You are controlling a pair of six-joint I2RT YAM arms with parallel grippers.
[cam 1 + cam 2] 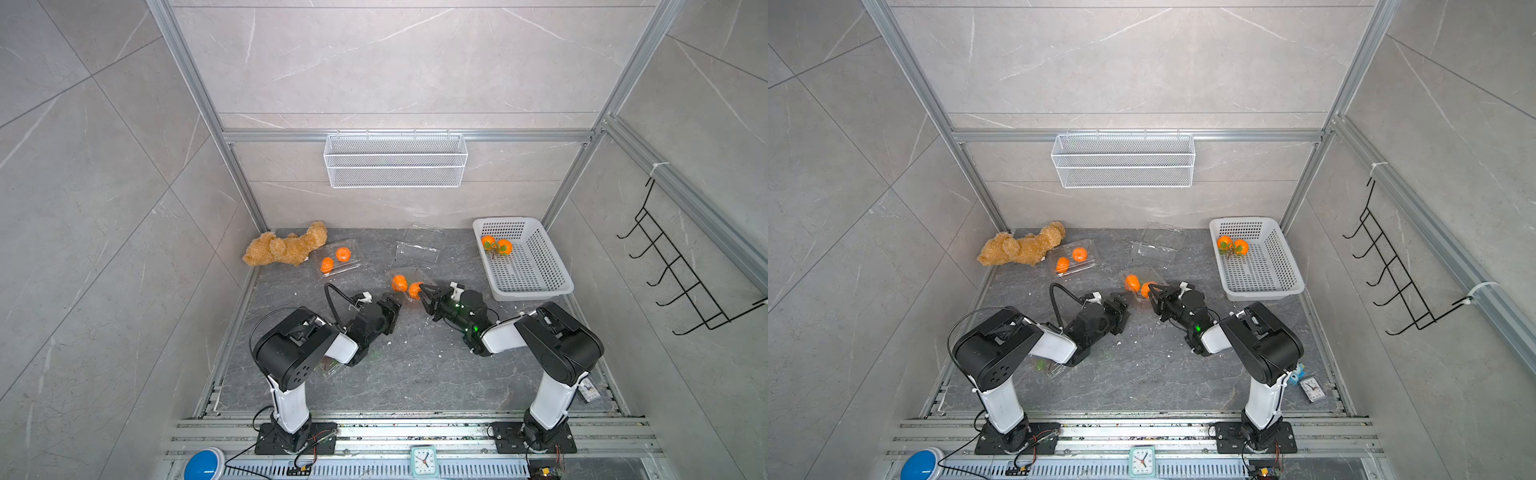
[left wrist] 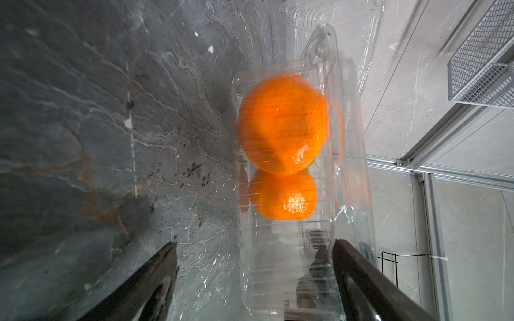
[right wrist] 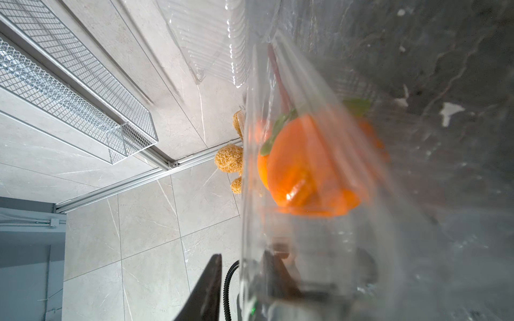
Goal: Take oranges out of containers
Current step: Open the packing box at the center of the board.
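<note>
Left wrist view: box (image 2: 281, 266) w/ two oranges (image 2: 281, 125) is being straddled by L gripper (image 2: 254, 244), jaws wide open, prob. for bracing. R gripper (image 3: 242, 254) jaws are being held slightly apart, lid edge betw. them, likely for opening. Two more are lying in basket (image 1: 540, 286). No legible writing is being shown.

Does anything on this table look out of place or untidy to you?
Yes. The teddy bear lies sprawled in the far left corner, an odd toy here. An empty clear container lies open near the back wall, and small white flecks are scattered over the dark tabletop.
</note>
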